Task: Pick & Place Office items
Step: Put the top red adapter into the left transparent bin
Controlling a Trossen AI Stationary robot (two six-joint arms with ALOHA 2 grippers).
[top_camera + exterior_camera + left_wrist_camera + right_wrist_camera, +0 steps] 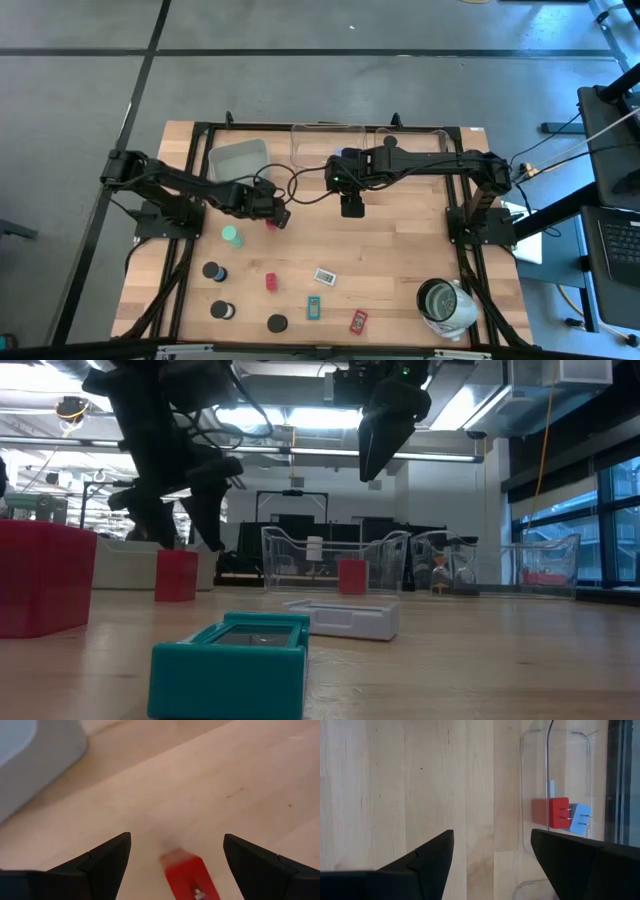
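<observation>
The left gripper [175, 852] hangs open over the desk [400, 260], with a red block [191, 876] lying below its fingertips. The block's long axis runs along the fingers' reach. The right gripper [351, 206] waits open near the clear tray [326, 143].

Both arms are matte black, built of jointed segments with looping black cables. Each tool [175, 865] [492, 862] ends in two wedge-shaped black fingers. A small green light glows on the right arm's wrist, just behind its tool.
</observation>
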